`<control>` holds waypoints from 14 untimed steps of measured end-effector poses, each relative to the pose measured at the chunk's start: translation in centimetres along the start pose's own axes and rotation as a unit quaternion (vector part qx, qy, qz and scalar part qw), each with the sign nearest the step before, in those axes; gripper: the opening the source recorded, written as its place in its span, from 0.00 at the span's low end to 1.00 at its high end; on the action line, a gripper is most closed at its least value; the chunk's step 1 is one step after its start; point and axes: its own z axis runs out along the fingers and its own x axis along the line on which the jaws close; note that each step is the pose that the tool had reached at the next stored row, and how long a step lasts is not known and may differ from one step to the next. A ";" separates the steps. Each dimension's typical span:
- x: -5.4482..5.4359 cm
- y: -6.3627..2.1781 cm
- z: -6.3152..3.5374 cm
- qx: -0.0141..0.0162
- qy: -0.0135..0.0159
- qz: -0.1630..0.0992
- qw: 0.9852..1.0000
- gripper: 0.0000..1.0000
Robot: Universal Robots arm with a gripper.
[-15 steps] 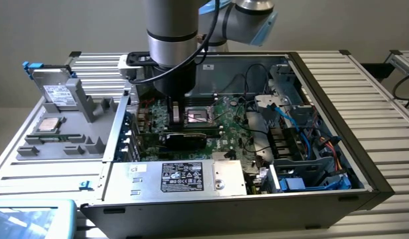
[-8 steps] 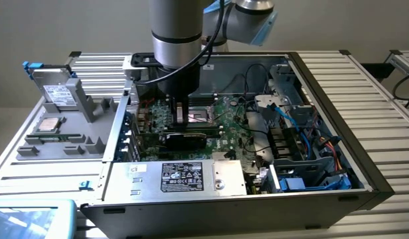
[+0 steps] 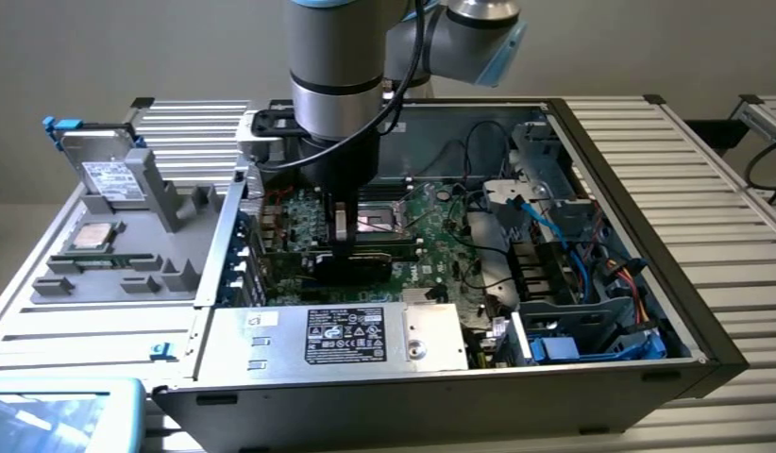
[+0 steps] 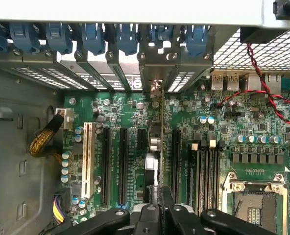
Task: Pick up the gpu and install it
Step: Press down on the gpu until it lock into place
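Over the motherboard (image 4: 218, 122), the pincer (image 4: 160, 208) gripped the gpu (image 4: 158, 147) edge-on, bracket end toward the case's rear slots (image 4: 135, 73).

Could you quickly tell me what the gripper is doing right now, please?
Gripper: shut on the gpu, holding it edge-on, upright over the motherboard slots inside the open computer case.

Even overhead light, soft shadows inside the case (image 3: 640, 377), mild glare on metal, slight blur
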 end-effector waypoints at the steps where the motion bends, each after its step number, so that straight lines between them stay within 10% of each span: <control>1: 0.0 0.00 0.07 0.000 0.000 0.000 1.000 0.12; 14: 0.0 0.35 -3.95 0.000 -0.001 0.000 1.000 0.12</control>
